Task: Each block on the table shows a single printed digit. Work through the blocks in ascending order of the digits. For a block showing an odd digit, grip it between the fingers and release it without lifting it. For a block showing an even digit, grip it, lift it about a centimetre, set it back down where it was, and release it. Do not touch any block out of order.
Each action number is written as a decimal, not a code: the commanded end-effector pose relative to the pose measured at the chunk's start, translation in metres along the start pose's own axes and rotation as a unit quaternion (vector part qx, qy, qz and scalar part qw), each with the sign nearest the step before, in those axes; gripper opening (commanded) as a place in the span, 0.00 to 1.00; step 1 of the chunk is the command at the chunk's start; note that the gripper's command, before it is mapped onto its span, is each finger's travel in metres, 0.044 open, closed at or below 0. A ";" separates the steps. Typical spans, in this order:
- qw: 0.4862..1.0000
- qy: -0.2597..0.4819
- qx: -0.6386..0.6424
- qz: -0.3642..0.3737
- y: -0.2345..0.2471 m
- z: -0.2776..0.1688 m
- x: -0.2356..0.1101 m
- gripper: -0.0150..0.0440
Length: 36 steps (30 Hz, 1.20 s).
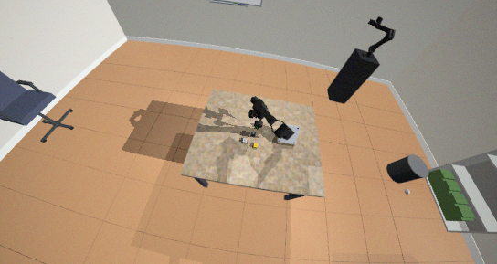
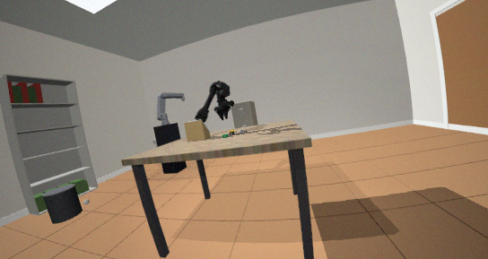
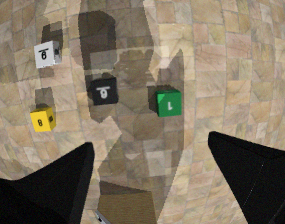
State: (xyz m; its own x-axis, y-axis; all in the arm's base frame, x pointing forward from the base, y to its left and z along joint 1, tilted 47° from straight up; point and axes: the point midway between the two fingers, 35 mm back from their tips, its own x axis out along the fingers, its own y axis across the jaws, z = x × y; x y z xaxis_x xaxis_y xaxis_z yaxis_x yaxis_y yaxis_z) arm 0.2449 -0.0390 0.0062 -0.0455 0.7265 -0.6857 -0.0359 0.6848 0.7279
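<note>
Spreading wide across the middle of the room, the counter (image 1: 219,167) carries the arm (image 1: 269,119) on its grey base plate (image 1: 296,132). The jaws hang open above the blocks, gripping nothing, well clear of the surface. Below them, the green block (image 3: 169,102) sits nearest, just ahead between the fingers; the black block (image 3: 102,91) lies beside it, with the white block (image 3: 45,54) and yellow block (image 3: 44,119) farther off.
</note>
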 end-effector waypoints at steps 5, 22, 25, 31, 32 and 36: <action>1.000 -0.002 -0.013 0.001 0.051 0.022 0.000 0.93; 1.000 -0.002 -0.013 0.001 0.051 0.022 0.000 0.93; 1.000 -0.002 -0.012 0.000 0.060 0.020 0.000 0.93; 1.000 -0.002 -0.011 0.000 0.135 -0.005 -0.001 0.93; 1.000 -0.001 -0.011 0.001 0.147 -0.011 -0.001 0.93; 1.000 -0.001 -0.011 0.003 0.163 -0.021 0.000 0.93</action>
State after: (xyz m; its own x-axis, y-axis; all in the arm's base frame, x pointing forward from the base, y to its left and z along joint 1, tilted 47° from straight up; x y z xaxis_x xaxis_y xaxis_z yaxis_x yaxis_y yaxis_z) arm 0.2268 0.0644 0.1196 -0.0389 0.7266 -0.6860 -0.0808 0.6820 0.7269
